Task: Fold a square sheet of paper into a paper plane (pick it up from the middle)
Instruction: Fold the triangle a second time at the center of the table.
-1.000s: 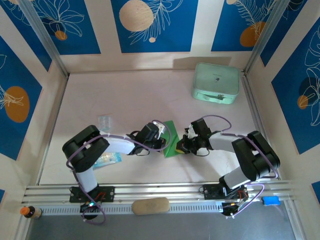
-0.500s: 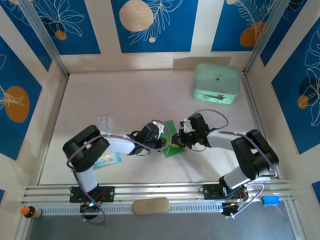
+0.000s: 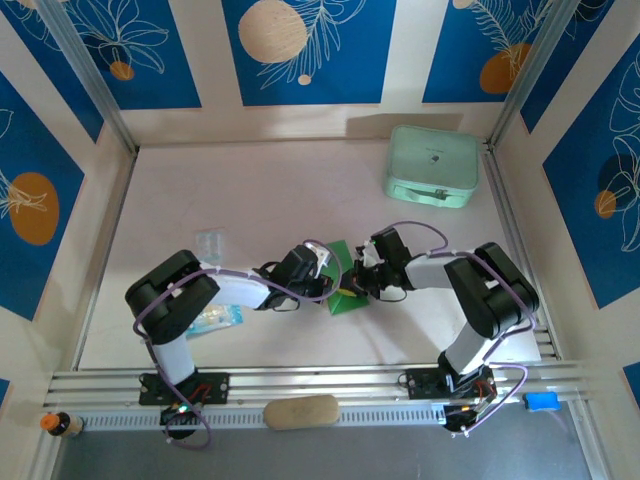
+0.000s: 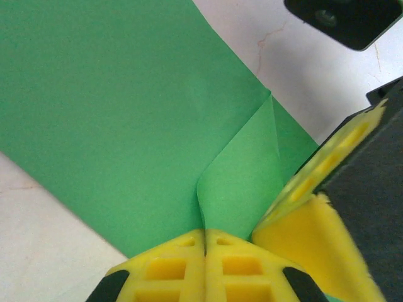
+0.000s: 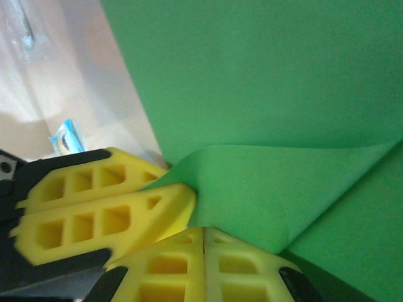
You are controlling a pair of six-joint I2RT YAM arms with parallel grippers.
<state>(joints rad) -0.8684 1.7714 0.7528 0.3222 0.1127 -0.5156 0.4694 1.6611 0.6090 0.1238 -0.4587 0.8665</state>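
The bright green square sheet of paper (image 3: 345,300) lies mid-table between both arms, with one part lifted into a curved flap (image 4: 242,182). My left gripper (image 3: 330,279) is shut on the flap's lower edge; in the left wrist view its yellow fingertips (image 4: 204,242) meet with the paper pinched between them. My right gripper (image 3: 360,283) comes in from the right, touching the left one. It is shut on the same raised flap (image 5: 277,189), fingertips (image 5: 203,236) pressed together. Most of the sheet (image 4: 107,107) still lies flat on the table.
A pale mint-green case (image 3: 431,165) stands at the back right. A small clear packet (image 3: 209,243) lies left of the arms, and a blue-printed packet (image 3: 215,318) sits by the left arm. A tan oblong object (image 3: 300,411) rests on the front rail.
My right gripper has moved left and slightly back, up against the left gripper. The flat sheet's right part has risen into a flap. The left gripper has stayed put.
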